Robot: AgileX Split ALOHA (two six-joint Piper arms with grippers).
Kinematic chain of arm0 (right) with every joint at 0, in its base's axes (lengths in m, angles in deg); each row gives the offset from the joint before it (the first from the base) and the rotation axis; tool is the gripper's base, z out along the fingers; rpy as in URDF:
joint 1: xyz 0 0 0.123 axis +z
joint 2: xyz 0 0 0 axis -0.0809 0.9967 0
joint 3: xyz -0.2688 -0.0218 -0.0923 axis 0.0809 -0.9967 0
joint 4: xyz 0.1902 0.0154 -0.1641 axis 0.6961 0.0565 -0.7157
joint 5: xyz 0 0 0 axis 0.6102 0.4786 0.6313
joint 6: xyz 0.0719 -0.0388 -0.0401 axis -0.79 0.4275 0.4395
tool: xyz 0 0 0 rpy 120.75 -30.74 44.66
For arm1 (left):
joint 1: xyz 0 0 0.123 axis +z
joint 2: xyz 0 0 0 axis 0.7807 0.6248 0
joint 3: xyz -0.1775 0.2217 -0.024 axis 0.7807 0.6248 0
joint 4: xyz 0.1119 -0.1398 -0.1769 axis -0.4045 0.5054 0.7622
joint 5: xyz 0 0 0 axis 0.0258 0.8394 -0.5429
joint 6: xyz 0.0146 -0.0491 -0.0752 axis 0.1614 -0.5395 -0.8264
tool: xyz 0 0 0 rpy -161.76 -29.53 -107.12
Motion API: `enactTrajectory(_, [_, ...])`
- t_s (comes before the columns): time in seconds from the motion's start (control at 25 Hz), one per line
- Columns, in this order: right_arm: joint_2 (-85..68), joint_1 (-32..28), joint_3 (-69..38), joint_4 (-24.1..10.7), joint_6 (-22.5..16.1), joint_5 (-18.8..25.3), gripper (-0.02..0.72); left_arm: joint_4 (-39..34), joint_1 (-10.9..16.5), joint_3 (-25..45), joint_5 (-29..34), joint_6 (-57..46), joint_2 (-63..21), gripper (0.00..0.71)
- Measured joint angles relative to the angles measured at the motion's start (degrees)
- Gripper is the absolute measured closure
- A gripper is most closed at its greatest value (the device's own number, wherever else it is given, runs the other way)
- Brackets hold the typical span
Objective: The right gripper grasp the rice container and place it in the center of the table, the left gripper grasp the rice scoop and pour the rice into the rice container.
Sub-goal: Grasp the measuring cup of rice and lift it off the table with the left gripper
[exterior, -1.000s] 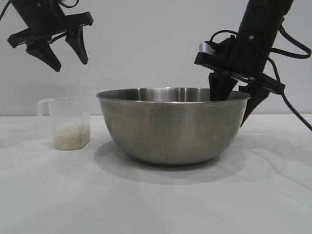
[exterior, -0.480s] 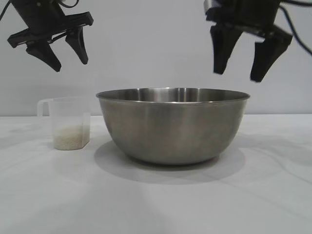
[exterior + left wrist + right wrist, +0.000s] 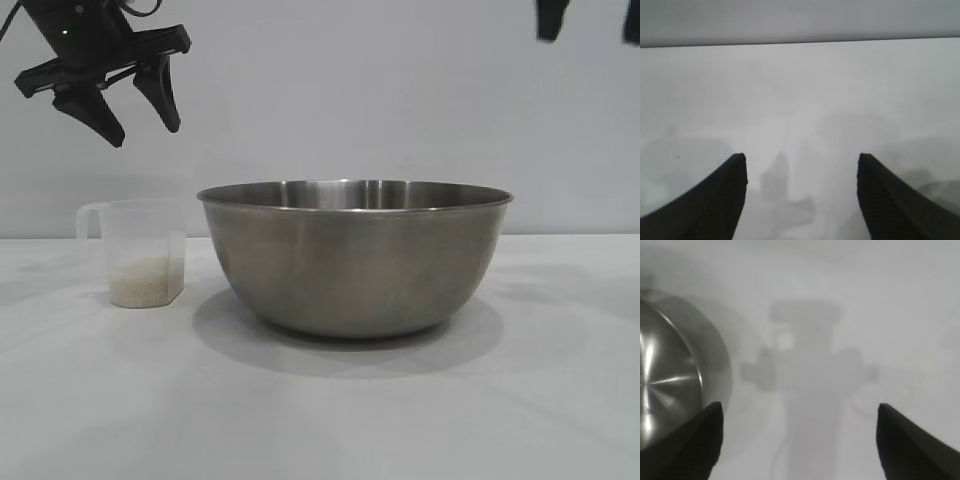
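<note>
The rice container (image 3: 355, 260), a big steel bowl, stands in the middle of the white table (image 3: 320, 420). To its left stands the rice scoop (image 3: 145, 240), a clear plastic cup with rice (image 3: 146, 282) at its bottom. My left gripper (image 3: 145, 130) hangs open and empty above the scoop; in its wrist view the left gripper (image 3: 802, 160) has only bare table (image 3: 800, 100) below it. My right gripper (image 3: 592, 22) is high at the upper right, only its fingertips showing, open and empty. In the right wrist view the right gripper (image 3: 797, 410) is off to one side of the rice container (image 3: 670, 380).
A plain pale wall (image 3: 380, 100) stands behind the table. The arm's shadow (image 3: 810, 375) falls on the tabletop beside the bowl.
My right gripper has let go of the bowl's right rim and risen up and to the right, almost out of the exterior view. The bowl, the scoop and the left gripper have stayed put.
</note>
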Motion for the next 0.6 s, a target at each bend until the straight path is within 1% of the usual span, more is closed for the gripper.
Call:
enactTrajectory(0.12, [-6.13,-1.05,-5.89,-0.24,-0.03,0.11,0.153,-0.39,0.0,0.0,0.0,0.0,0.0,0.294])
enactTrajectory(0.44, [-23.7,-1.05,-19.74,-0.04,-0.13,0.27,0.153,-0.39,0.0,0.0,0.0,0.02,0.0,0.294])
enactTrajectory(0.6, [-32.99,-1.05,-28.33,0.1,-0.13,-0.07,0.153,-0.53,0.0,0.0,0.0,0.02,0.0,0.294])
